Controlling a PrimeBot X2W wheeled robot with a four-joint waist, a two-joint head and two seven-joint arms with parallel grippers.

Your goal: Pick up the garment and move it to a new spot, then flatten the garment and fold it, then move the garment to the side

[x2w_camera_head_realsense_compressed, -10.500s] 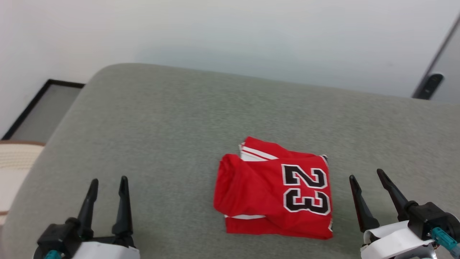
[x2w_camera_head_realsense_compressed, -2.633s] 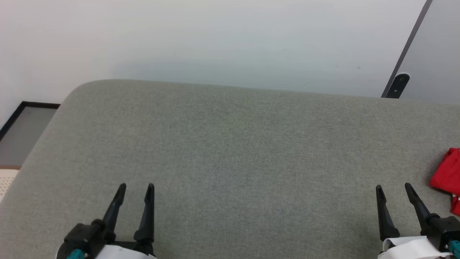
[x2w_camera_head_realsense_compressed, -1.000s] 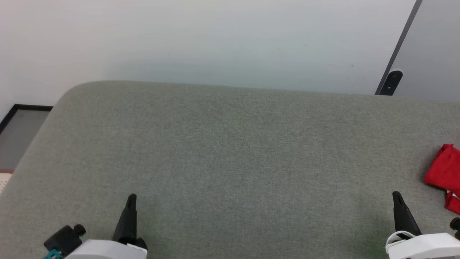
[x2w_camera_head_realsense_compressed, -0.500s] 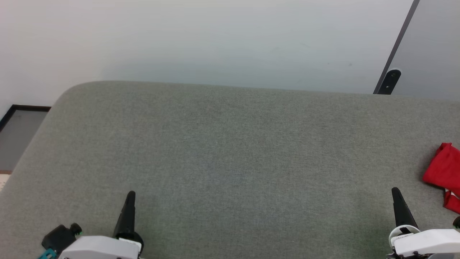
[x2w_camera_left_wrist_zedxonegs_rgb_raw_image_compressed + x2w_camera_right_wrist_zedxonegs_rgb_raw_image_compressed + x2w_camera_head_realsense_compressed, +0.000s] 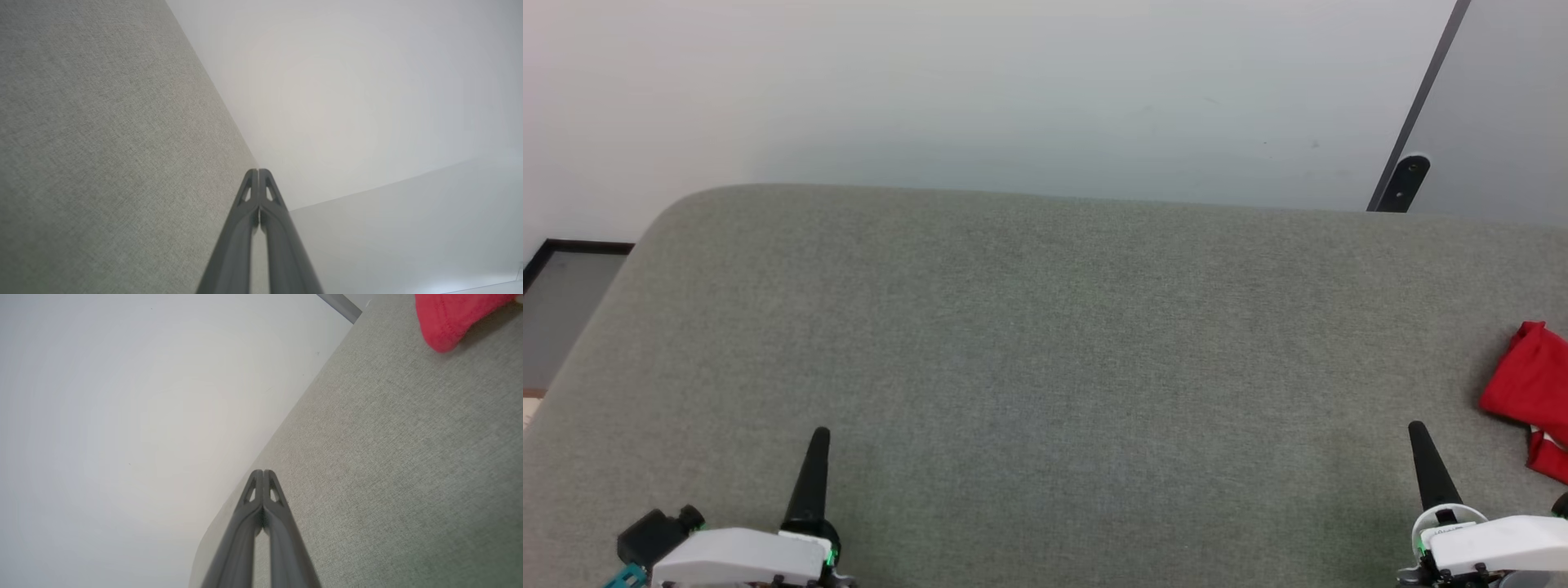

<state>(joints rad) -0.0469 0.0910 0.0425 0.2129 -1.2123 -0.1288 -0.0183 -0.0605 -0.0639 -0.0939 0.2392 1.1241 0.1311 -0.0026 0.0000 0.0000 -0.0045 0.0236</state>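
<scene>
Head view: garment at 3 o'clock, hard against the right frame edge and cut off by it. Red cloth, bunched, sliver of white trim on its lower part. Lying on the grey upholstered surface. Fold state impossible to judge from the visible piece.

Same view, left gripper at 7 o'clock, low in frame, a single dark spike pointing to 12. Jaws pressed together, nothing between them. Confirmed in left wrist view: jaws meeting along a seam right up to the tip, grey fabric toward 9 o'clock, pale wall toward 3.

Then right gripper at 5 o'clock, same pose, jaws together, empty. Near the garment but apart from it, red cloth off toward 2 o'clock from the tip. In right wrist view jaws closed tip to tip. Red corner at 1 o'clock at the top edge, resting on grey fabric, well clear of the tip.

Contact between either tip and the surface: none.

Background: white wall at 12, dark strip slanting at 1 o'clock with grey panel beyond it, black fitting at its foot. Black-edged floor patch at 9 o'clock.
</scene>
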